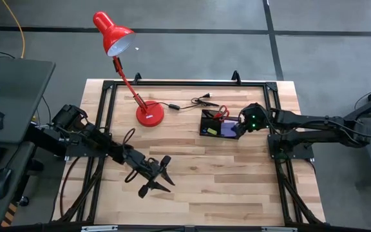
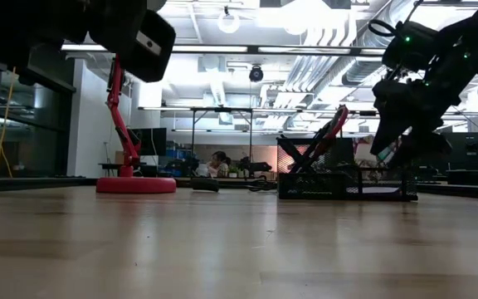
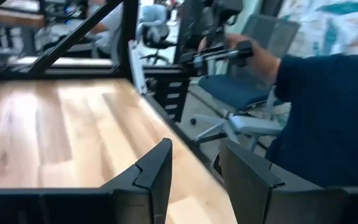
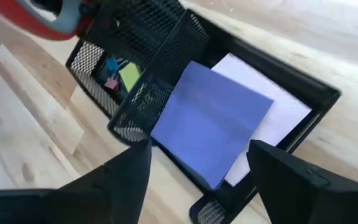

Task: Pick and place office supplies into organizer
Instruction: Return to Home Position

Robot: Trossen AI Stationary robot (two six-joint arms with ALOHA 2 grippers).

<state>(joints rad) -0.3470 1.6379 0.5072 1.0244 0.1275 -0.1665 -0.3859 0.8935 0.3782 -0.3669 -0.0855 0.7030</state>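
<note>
Blue-purple note pad [image 4: 210, 121] lies inside the organizer [image 4: 160, 68], right claw [image 4: 199, 155] poised just above, released and empty. Placing looks done; the retreat calls for a straight lift before swinging away. Left claw [image 1: 156, 175], also released, waits over the surface [image 1: 237, 183].
</note>
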